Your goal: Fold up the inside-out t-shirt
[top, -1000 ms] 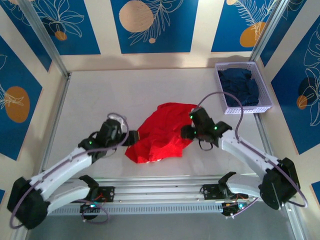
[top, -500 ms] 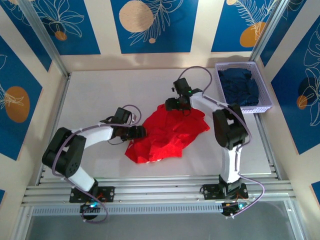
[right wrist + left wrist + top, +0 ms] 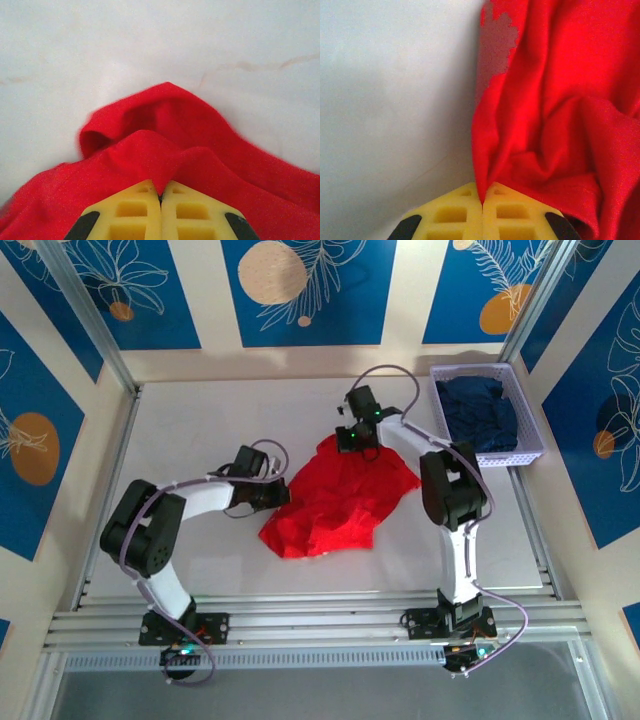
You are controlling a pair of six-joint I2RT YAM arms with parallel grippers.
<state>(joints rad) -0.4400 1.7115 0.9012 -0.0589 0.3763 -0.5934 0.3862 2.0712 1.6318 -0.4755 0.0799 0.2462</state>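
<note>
Crumpled red t-shirt [image 3: 335, 502] lying at the centre of the white worktop [image 3: 190, 430]. The left end effector [image 3: 280, 496] is closed on a fold at the heap's left edge. The right end effector [image 3: 357, 443] is closed on a fold at its upper edge. Both wrist views show cloth pinched between the yellow fingers. The fabric is judged light, soft and limp: it will sag and bunch rather than hold shape. Hems, shoulder seams or sleeve edges should therefore give the surest holds, taken well apart to spread it. At upper right, a pale lattice basket [image 3: 497, 459] contains a dark navy garment [image 3: 480, 410], apart from the t-shirt.
</note>
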